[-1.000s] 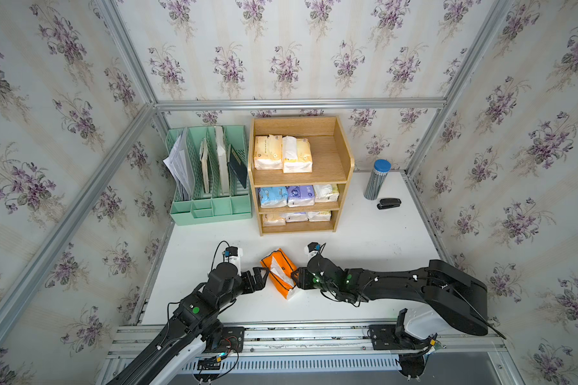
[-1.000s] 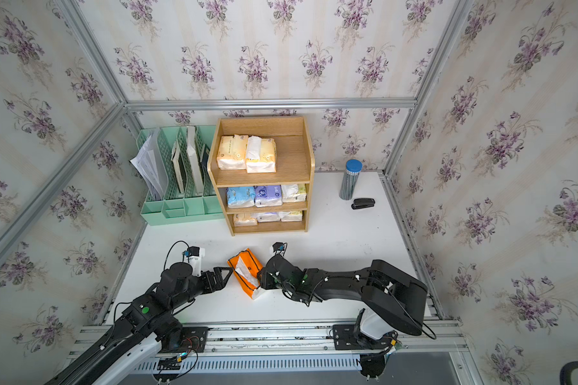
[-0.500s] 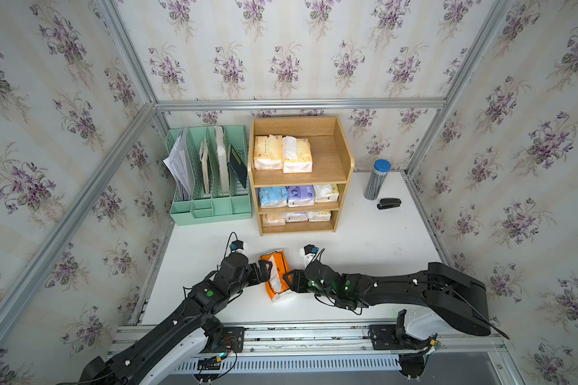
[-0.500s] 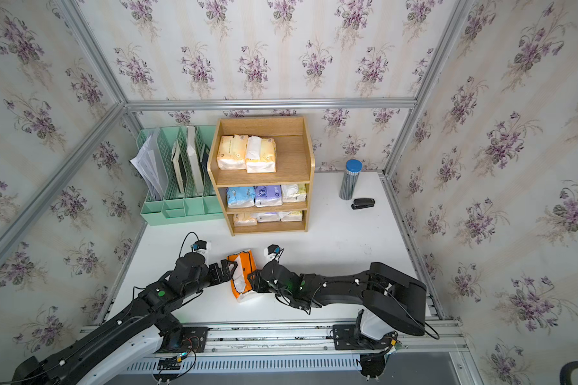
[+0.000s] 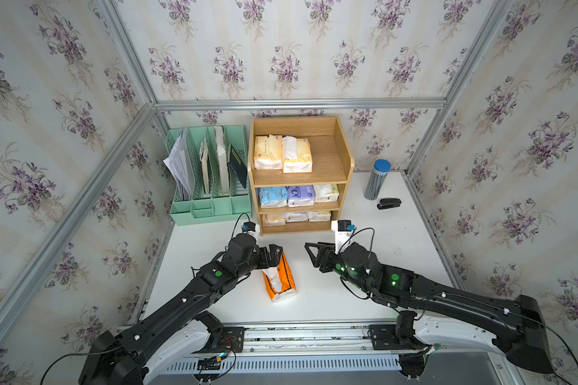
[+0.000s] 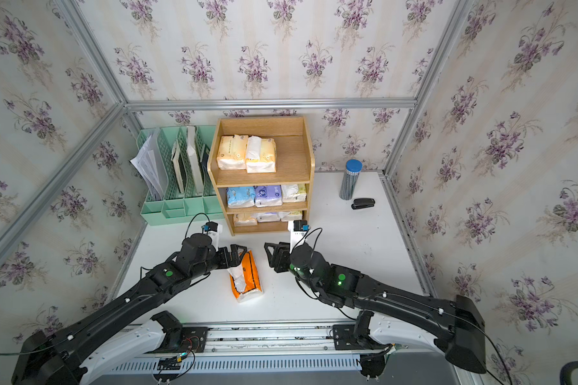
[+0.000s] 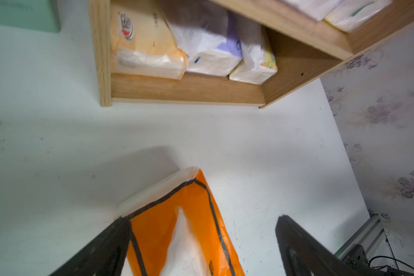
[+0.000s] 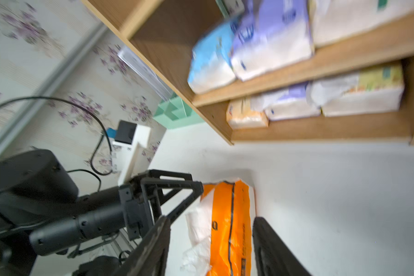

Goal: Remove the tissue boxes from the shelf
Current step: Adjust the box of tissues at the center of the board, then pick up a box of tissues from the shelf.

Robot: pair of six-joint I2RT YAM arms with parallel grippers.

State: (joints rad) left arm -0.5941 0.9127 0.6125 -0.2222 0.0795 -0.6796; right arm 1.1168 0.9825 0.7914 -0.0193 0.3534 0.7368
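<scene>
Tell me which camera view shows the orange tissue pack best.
A top view: the orange tissue pack lies nearly whole on the table, only its far end covered by the left gripper. The left wrist view shows one end, cropped; the right wrist view shows it blurred and cropped.

Two matte black jointed arms, the left arm (image 5: 194,293) and the right arm (image 5: 424,293), each with a glossy white base link (image 5: 177,340). Round green dots (image 5: 218,274) mark the joints, and small pale studs line the links. White camera brackets (image 5: 342,230) with blue plugs sit at the wrists, trailing thin black cables (image 5: 369,233). The left end effector (image 5: 273,255) and right end effector (image 5: 312,256) show black, open-framed triangular fingers.
</scene>
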